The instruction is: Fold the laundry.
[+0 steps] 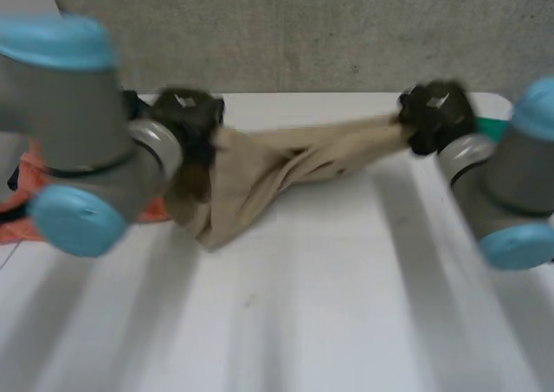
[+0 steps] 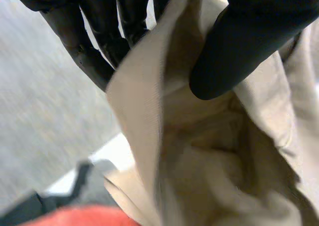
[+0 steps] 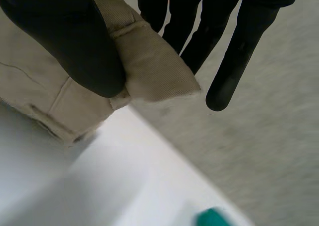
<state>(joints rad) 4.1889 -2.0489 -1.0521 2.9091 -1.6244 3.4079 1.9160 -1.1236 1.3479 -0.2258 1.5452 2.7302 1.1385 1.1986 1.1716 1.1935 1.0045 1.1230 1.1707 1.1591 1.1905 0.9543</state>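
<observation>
Beige cloth [image 1: 286,171] between left hand [image 1: 189,113] and right hand [image 1: 435,115]; fingers [image 2: 99,41] clamped on both ends

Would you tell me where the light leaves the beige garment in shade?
Head view: beige garment darkest beneath the left hand, paler towards the right hand. Left wrist view: inner folds shaded, edge bright. Right wrist view: hem evenly lit, no glare.

No readable text, no labels, no brands, no numbers, no signs on anything
</observation>
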